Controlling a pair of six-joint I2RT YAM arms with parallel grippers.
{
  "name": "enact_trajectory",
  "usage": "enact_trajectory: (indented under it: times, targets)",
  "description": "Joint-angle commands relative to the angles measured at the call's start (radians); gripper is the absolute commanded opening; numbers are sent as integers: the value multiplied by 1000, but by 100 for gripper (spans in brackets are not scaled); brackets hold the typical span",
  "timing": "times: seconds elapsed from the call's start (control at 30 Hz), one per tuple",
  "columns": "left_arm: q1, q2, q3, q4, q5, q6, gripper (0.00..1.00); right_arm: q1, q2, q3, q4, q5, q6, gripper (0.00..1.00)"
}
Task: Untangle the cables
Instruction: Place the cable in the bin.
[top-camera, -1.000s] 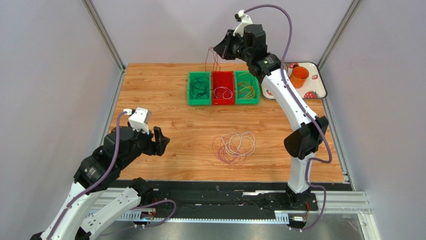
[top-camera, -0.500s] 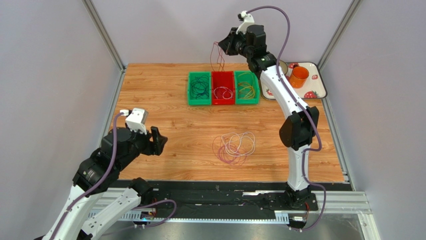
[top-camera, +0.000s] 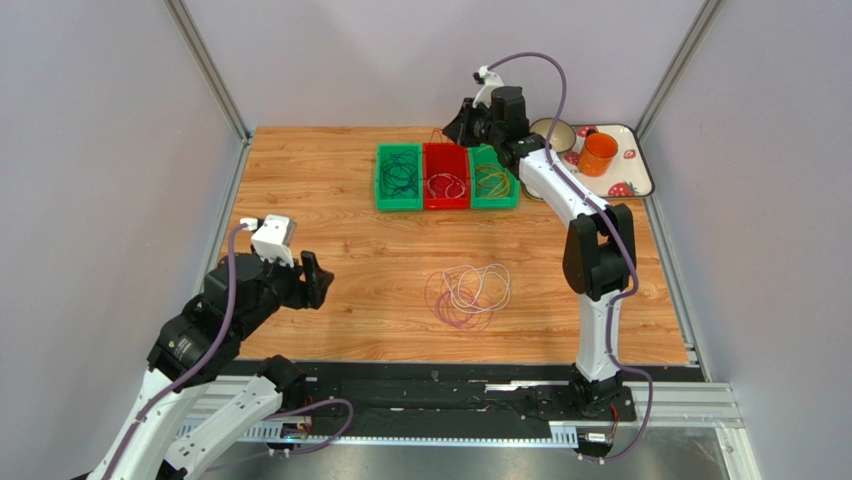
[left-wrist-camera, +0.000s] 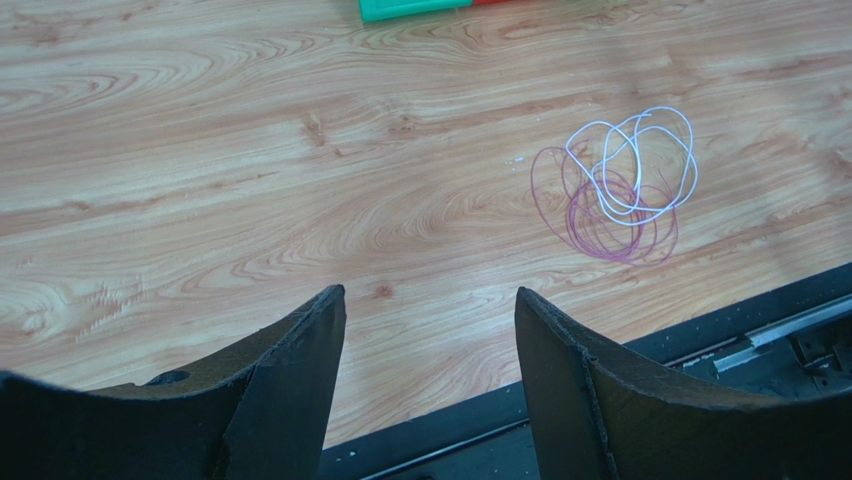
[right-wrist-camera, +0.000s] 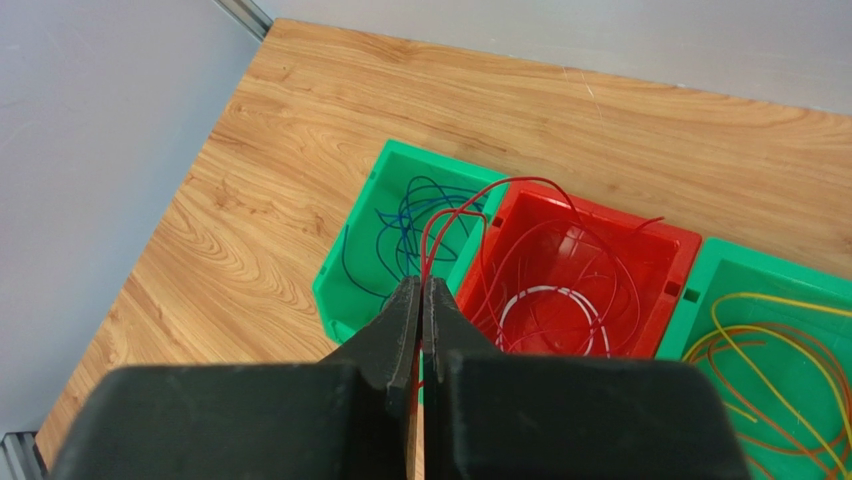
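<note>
A tangle of purple and white cables (top-camera: 468, 293) lies on the wooden table; the left wrist view shows the same tangle (left-wrist-camera: 620, 190) at upper right. My left gripper (top-camera: 315, 281) hovers well to its left, its jaws wide open and empty (left-wrist-camera: 430, 310). My right gripper (top-camera: 462, 118) is over the back of the red bin (top-camera: 445, 199), shut on a red cable (right-wrist-camera: 470, 205) that loops down into the red bin (right-wrist-camera: 680, 255). That bin also holds red and white cables (right-wrist-camera: 560, 310).
A green bin (top-camera: 384, 182) with dark cables stands left of the red one. Another green bin (top-camera: 512, 180) with yellow and orange cables stands right of it. A tray (top-camera: 640, 168) with an orange cup (top-camera: 599, 153) and a bowl sits at the back right.
My right gripper has come down with the red cable, from high above the bins to just over the red bin. The left arm has barely shifted.
</note>
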Motion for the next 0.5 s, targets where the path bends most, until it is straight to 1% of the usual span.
enact_trajectory:
  times: [0.0,0.07,0.2,0.47]
  targets:
    - [8,9,-4,37,9,21,71,0,-59,-70,70,7,-32,0]
    - [6,9,-4,38,9,21,71,0,-67,-116,86,13,-35,0]
    - [6,7,-4,37,9,21,70,0,-53,-146,72,47,-46,0]
    - [8,9,-3,37,8,21,70,0,61,-46,-20,99,-50,0]
